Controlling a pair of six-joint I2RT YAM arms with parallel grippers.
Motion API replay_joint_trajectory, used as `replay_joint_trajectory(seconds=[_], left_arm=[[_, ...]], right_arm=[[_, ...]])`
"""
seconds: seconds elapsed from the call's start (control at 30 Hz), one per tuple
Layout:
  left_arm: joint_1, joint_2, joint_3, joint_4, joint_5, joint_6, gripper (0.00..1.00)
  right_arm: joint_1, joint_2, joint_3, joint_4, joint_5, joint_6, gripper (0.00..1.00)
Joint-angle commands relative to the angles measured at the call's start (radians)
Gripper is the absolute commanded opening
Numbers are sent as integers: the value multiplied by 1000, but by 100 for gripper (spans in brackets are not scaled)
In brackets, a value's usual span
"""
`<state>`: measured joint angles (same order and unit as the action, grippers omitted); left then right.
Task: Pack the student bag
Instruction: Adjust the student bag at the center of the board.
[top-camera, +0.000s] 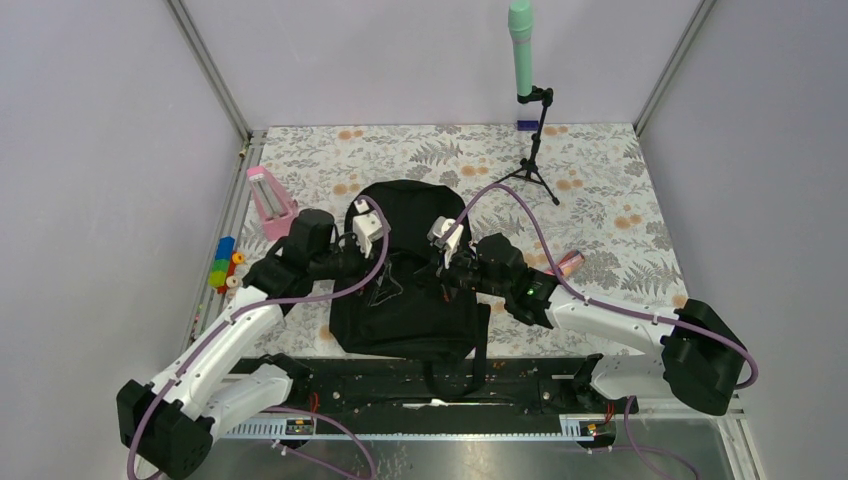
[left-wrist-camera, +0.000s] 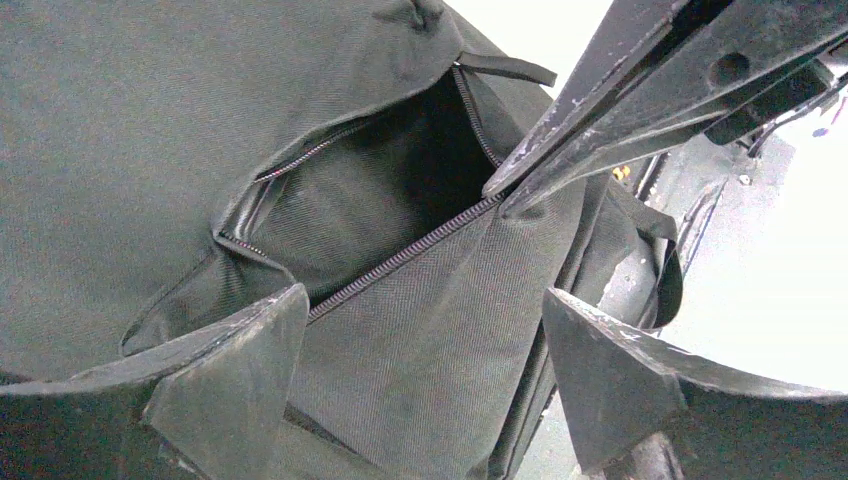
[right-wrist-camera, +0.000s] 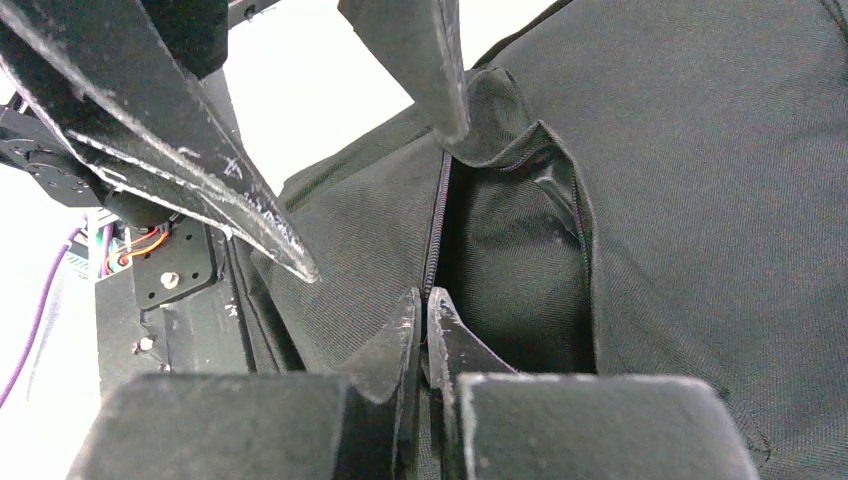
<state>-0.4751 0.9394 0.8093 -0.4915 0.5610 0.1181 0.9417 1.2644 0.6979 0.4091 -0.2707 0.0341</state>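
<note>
The student bag (top-camera: 405, 300) is a black backpack lying flat at the table's middle, just beyond the arm bases. Its zip opening (left-wrist-camera: 400, 190) gapes, and the inside is dark. My right gripper (right-wrist-camera: 425, 312) is shut on the fabric edge along the zip teeth and holds it up; it shows in the top view (top-camera: 447, 278) and, as a closed wedge, in the left wrist view (left-wrist-camera: 510, 195). My left gripper (left-wrist-camera: 420, 350) is open and empty, its fingers (left-wrist-camera: 235, 370) spread over the bag's panel (left-wrist-camera: 440, 330) below the zip. In the top view it (top-camera: 385, 283) hovers over the bag's left half.
A pink wedge-shaped object (top-camera: 270, 200) and several coloured blocks (top-camera: 225, 268) lie left of the bag. A small tripod (top-camera: 535, 165) holding a mint-green cylinder (top-camera: 521, 40) stands at the back. A pink item (top-camera: 567, 263) peeks out beside the right arm. A black rail (top-camera: 400, 385) runs along the near edge.
</note>
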Motion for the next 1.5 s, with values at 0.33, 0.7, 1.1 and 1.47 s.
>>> replay_joint_trajectory(seconds=[0.33,0.7,1.1,1.47], left_arm=[[-37,76,-4,154,73,74,90],[-50,140,20,82,121,60,25],[-76,57,4,71,18,45,0],[-127,20,0,64,-68,32,0]], right_arm=[[17,-51,0,72,-39,24,0],[17,-63,1,59,13,28,0],[-12,-208,40,-374,506,217,69],[-410,-405,-73,-780,761,451,96]])
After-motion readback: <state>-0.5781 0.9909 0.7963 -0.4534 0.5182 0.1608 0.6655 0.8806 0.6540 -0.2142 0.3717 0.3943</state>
